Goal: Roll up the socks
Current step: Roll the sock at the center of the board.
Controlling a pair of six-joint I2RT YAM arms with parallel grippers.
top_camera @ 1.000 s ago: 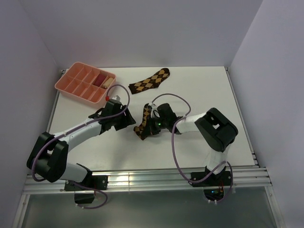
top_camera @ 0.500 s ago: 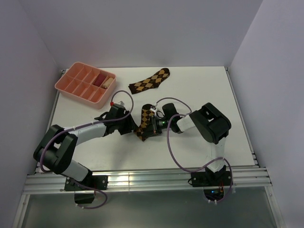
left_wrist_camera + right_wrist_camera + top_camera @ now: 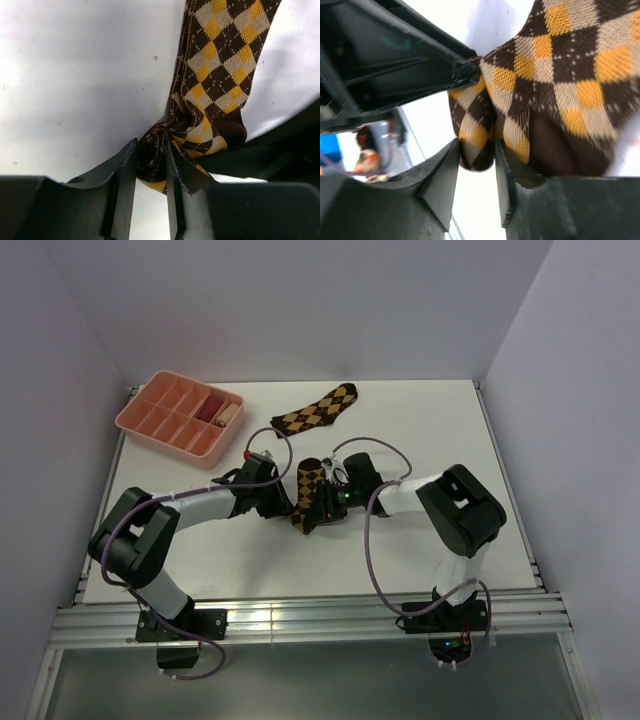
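Note:
One brown and tan argyle sock (image 3: 308,490) lies bunched mid-table between my two grippers. My left gripper (image 3: 286,502) comes at it from the left. In the left wrist view its jaws (image 3: 151,150) pinch a dark twisted fold of this sock (image 3: 220,55). My right gripper (image 3: 326,502) meets it from the right. In the right wrist view a rounded fold of the sock (image 3: 560,75) fills the narrow gap of that gripper (image 3: 475,147) and touches both fingers. The other sock (image 3: 318,408) lies flat at the back.
A pink divided tray (image 3: 150,418) stands at the back left, holding a reddish roll (image 3: 212,406) and a beige roll (image 3: 229,412). White walls close in the table on three sides. Purple cables loop over both arms.
My left arm has swung right until its gripper reached the sock's left side. The sock has turned more upright between the two grippers. The right gripper stayed at the sock.

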